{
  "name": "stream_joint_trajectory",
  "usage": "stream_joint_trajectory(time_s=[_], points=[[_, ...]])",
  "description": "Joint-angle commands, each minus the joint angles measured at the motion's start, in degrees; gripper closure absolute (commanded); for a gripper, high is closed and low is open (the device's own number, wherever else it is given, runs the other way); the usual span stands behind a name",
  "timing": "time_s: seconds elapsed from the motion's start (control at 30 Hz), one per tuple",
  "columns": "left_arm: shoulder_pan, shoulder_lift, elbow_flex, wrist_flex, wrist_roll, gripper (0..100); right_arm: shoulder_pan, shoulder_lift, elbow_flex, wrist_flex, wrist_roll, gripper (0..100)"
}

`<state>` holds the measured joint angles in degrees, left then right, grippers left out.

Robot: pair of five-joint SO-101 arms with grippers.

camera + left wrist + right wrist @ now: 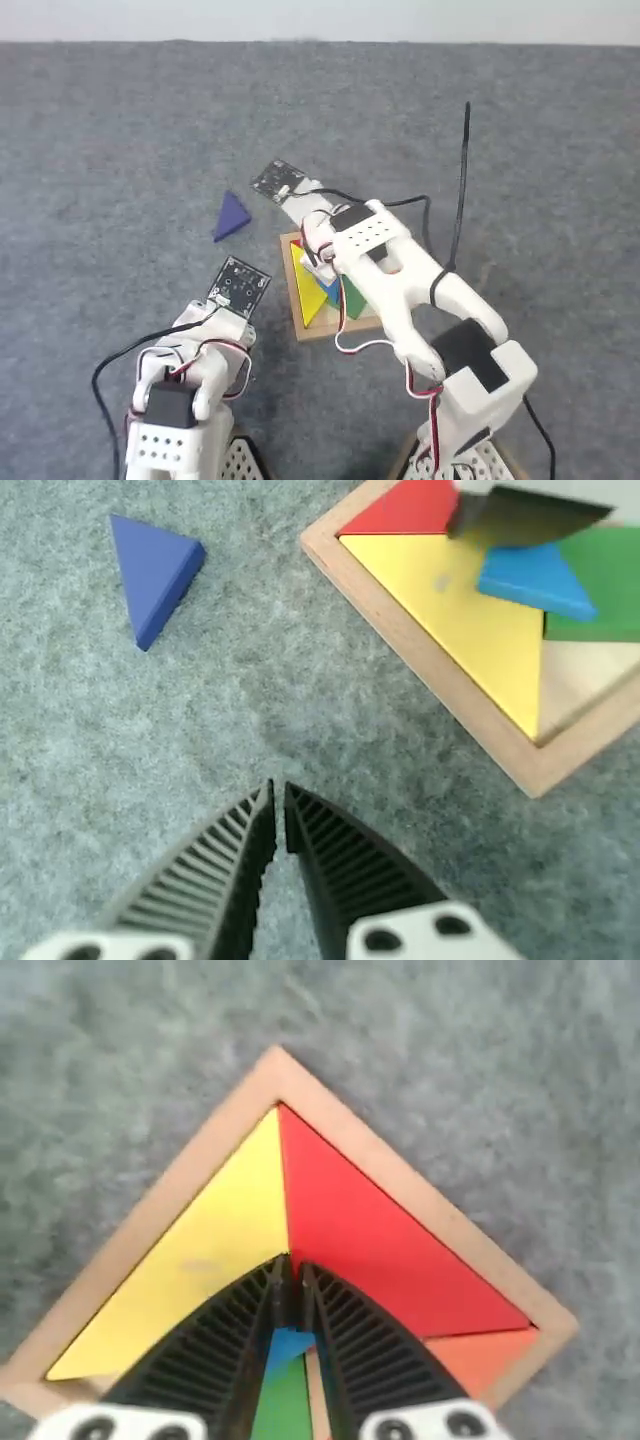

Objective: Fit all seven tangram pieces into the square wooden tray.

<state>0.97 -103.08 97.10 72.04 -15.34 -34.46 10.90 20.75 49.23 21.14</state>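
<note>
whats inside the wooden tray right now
Visible: yellow triangle, red triangle, blue piece, green piece, orange piece, plus a bare patch. The right tool hides the middle.

No writing, number or sign can be read in any view. The right arm's circuit board (278, 181) and the left arm's circuit board (238, 285) carry pale specks too small to make out as print. The wooden tray (200, 1165) and the blue triangle (152, 568) show plain, unmarked faces.
</note>
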Motion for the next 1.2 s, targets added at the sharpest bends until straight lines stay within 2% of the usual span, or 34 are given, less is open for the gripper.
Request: stream_joint_trajectory(time_s=[0.0,0.23,0.73,0.97,1.17], points=[[0.00,-0.97,-0.57,-0.09,-0.88,98,2.15,-4.09,0.35,-1.19,-0.09,99.1],[0.00,-0.97,-0.57,-0.09,-0.88,98,4.97,-4.70,1.14,-0.66,0.00,99.1],[0.00,-0.97,-0.57,-0.09,-0.88,98,4.70,-8.57,4.22,2.77,-0.09,99.1],[0.00,-0.97,-0.57,-0.09,-0.88,98,1.71,-17.63,12.66,1.10,-0.35,99.1],[0.00,-0.97,-0.57,-0.09,-0.88,98,0.40,-19.03,15.47,-2.86,-0.44,99.1]])
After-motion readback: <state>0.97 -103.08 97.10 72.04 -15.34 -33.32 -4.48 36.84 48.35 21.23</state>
